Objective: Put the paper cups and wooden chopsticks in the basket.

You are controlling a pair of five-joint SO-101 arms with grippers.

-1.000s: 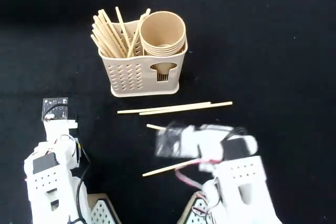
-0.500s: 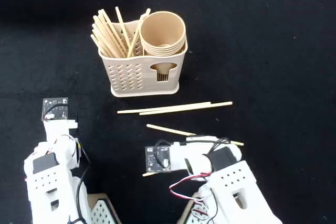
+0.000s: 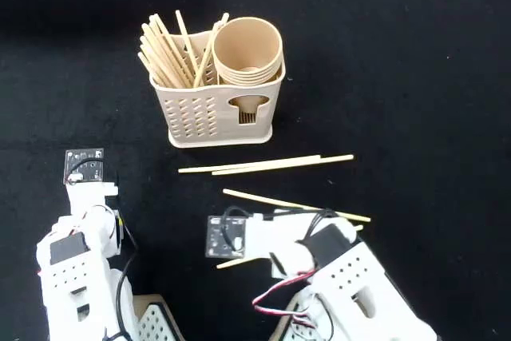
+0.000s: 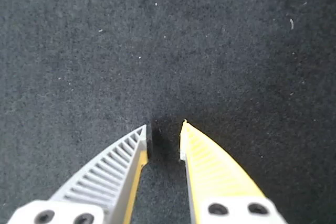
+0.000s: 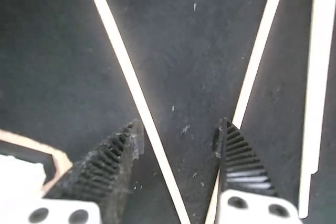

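The beige basket (image 3: 214,113) stands at the back of the table with several wooden chopsticks (image 3: 169,52) and stacked paper cups (image 3: 247,49) in it. More chopsticks lie loose in front: a pair (image 3: 263,165), a slanted one (image 3: 295,204) and one (image 3: 233,262) partly under the right arm (image 3: 319,249). My right gripper (image 5: 178,135) is open just above the cloth, with one chopstick (image 5: 134,87) lying between its fingers and a second chopstick (image 5: 256,61) by one fingertip (image 5: 227,136). My left gripper (image 4: 164,128) hangs over bare cloth, its tips a narrow gap apart and holding nothing.
The left arm (image 3: 78,233) sits at the front left, away from the chopsticks. Black cloth (image 3: 415,101) covers the table, with open room to the right of the basket. A third chopstick (image 5: 316,77) lies at the side of the right wrist view.
The right arm's wrist has swung left and come down over the loose chopsticks. The left arm, basket and far chopstick pair have not moved.
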